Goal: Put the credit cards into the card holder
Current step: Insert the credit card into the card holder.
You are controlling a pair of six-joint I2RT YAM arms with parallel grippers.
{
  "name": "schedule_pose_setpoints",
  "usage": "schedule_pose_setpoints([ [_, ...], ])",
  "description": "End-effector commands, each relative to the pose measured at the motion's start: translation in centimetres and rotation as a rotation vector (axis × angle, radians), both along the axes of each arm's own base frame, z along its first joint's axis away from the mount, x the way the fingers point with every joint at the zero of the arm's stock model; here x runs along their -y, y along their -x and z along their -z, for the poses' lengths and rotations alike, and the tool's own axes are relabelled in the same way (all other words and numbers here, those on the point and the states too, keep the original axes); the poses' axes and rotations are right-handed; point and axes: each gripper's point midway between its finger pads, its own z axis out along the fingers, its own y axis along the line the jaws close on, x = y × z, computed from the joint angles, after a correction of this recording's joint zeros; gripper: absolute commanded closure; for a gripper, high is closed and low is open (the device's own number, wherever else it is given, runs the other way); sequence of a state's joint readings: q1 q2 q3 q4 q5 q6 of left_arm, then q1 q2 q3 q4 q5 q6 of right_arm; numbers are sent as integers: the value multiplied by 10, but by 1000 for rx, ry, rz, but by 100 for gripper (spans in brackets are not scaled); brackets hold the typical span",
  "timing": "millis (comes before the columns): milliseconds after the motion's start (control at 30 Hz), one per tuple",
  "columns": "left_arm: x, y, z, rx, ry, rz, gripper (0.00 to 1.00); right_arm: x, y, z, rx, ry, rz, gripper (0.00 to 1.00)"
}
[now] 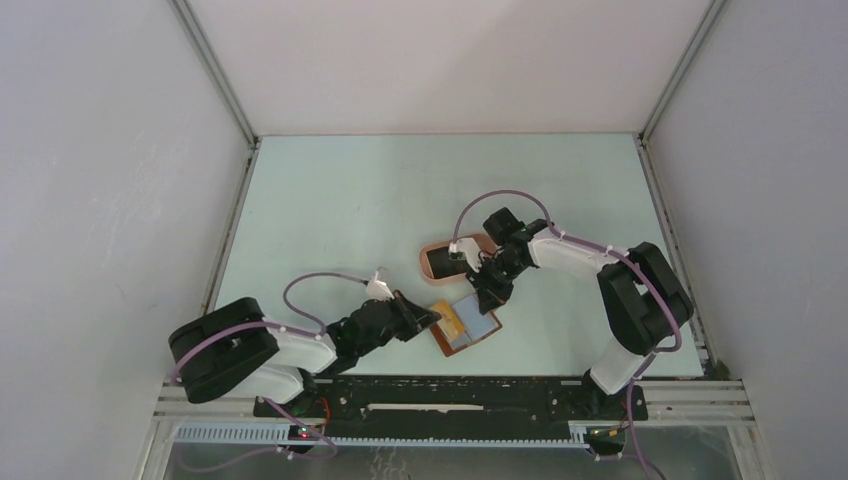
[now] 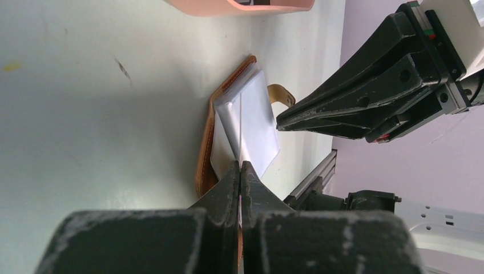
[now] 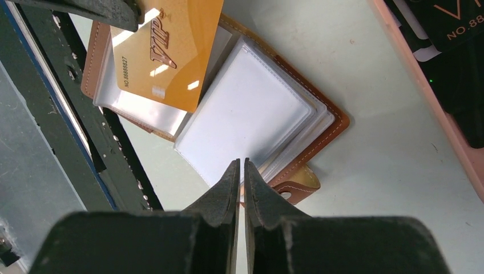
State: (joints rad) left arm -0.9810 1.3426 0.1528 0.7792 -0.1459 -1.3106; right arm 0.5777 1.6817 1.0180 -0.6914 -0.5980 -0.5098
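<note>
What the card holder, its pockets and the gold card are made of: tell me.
Card holder: likely leather, reddish-brown, matte, with stitched edge. Pockets: translucent, glossy plastic film, seemingly; they show glare. Gold card: probably stiff plastic, shiny metallic print.

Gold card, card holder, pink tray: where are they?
gold card (image 3: 165, 51): right wrist view, middle of its face.
card holder (image 3: 251, 114): right wrist view, top clear pocket.
pink tray (image 2: 228, 7): left wrist view, side wall.

The card holder (image 3: 251, 108) is lying open and flat, brown leather rimming its clear greyish pockets. I am pinching a gold VIP card (image 3: 165, 51) in my left claw (image 2: 241, 166), tilting it over one half of the holder. The black cards (image 3: 456, 25) are lying nearby.
</note>
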Motion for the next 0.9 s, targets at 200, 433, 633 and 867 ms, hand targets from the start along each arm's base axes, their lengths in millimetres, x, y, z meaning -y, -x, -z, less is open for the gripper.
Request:
schedule_pose_setpoints([
  [200,2,1,-6,-9,117,-64,100,-6,-6,-3,9,14,-2,88],
  [433,0,3,-8,-24,145,-92,100,-6,-3,0,-4,29,-9,88],
  [633,4,1,-7,-40,178,-109,100,-7,-3,-5,-4,15,-8,87],
  [867,7,4,3,-68,204,-119,100,-7,-4,-6,-5,6,-5,87],
])
